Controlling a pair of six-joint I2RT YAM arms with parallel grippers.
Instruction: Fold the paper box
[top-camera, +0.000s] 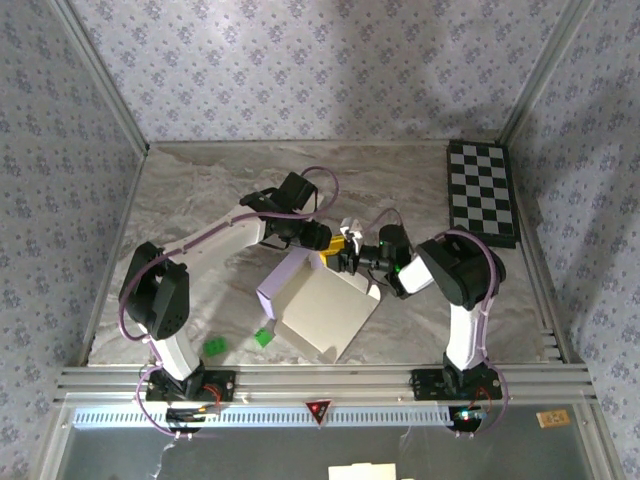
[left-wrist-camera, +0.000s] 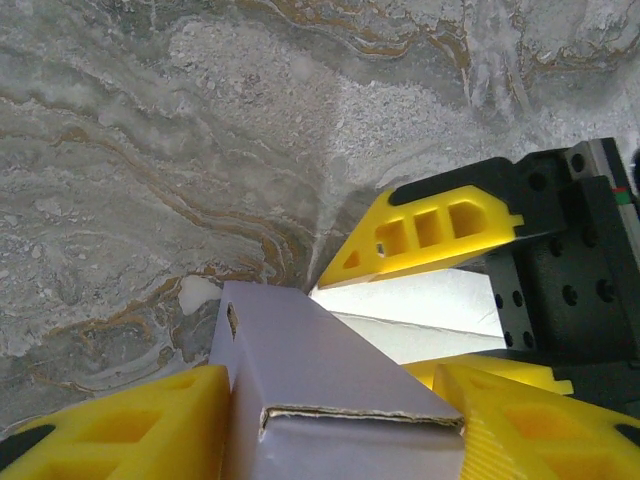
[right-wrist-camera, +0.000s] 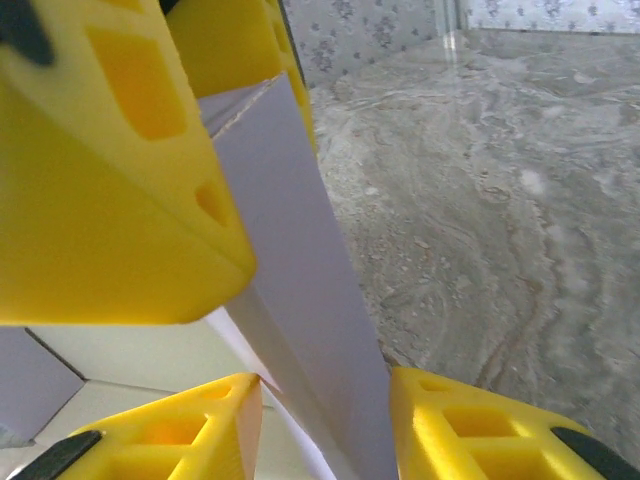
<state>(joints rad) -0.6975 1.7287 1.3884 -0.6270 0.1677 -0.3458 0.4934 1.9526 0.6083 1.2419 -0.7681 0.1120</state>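
Note:
The paper box (top-camera: 325, 312) is pale-lilac cardboard, partly raised into a shallow tray in the middle of the table. Both grippers meet at its far wall. In the left wrist view my left gripper (left-wrist-camera: 330, 400) is shut on a folded-over wall of the box (left-wrist-camera: 330, 360), with a yellow finger (left-wrist-camera: 120, 430) pressed against each side. In the right wrist view my right gripper (right-wrist-camera: 325, 385) is closing on the same upright wall (right-wrist-camera: 300, 260), seen edge-on. From above, the left gripper (top-camera: 322, 240) and right gripper (top-camera: 350, 262) sit almost touching.
A black-and-white checkerboard (top-camera: 482, 192) lies at the back right. Two small green bits (top-camera: 214, 347) (top-camera: 263, 337) rest near the front left, beside the box's corner. Marbled tabletop (top-camera: 200, 200) stretches open to the left and behind, with patterned walls around it.

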